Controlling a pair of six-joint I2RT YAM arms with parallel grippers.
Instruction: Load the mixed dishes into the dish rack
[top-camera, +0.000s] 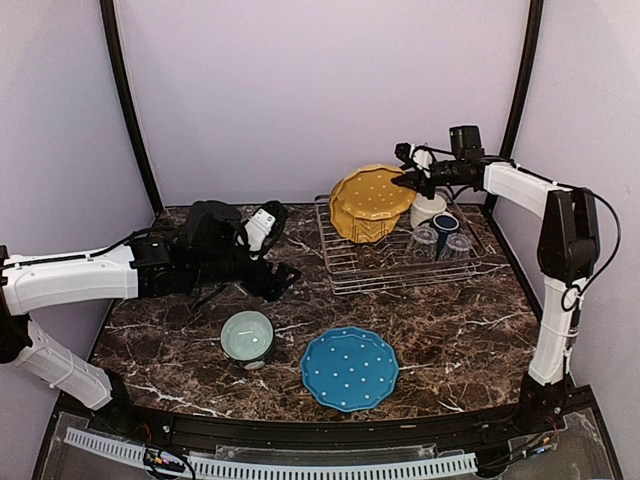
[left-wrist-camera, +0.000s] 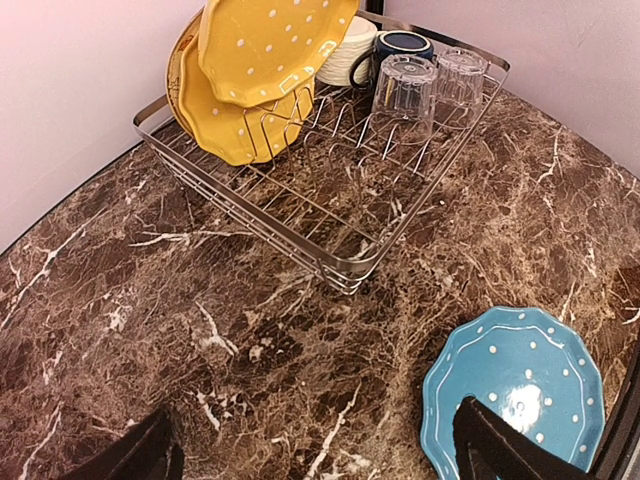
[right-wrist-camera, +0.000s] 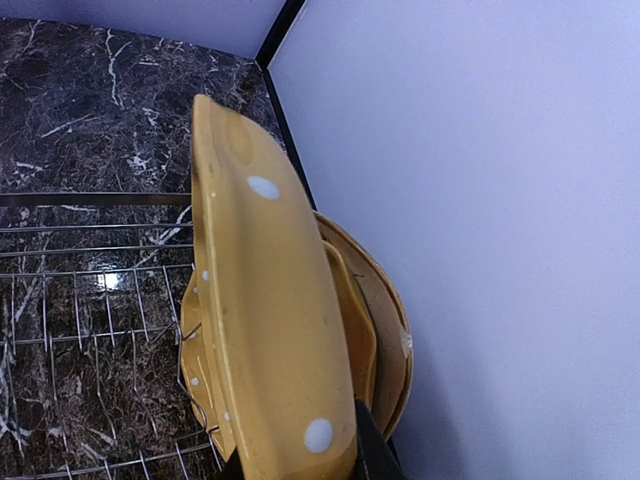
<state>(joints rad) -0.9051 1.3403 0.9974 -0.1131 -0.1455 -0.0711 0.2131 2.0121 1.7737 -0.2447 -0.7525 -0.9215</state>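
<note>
My right gripper (top-camera: 412, 180) is shut on the rim of a yellow dotted plate (top-camera: 372, 195), held tilted above the left end of the dish rack (top-camera: 400, 280). The right wrist view shows this plate (right-wrist-camera: 265, 330) edge-on, with a second yellow plate (right-wrist-camera: 200, 390) and a cream plate (right-wrist-camera: 385, 330) standing behind it in the rack's wires (right-wrist-camera: 80, 300). A stack of small cream dishes (top-camera: 428, 208), a navy mug (top-camera: 445, 225) and two clear tumblers (top-camera: 425, 240) sit in the rack's right part. The mint-green bowl (top-camera: 247, 335) and the blue dotted plate (top-camera: 349, 367) lie on the table. My left gripper (top-camera: 272, 250) hovers open and empty left of the rack.
In the left wrist view the rack's near corner (left-wrist-camera: 340, 270) lies ahead and the blue plate (left-wrist-camera: 520, 390) is under the right fingertip (left-wrist-camera: 500, 450). The marble table ends at a pale back wall with dark posts in the corners.
</note>
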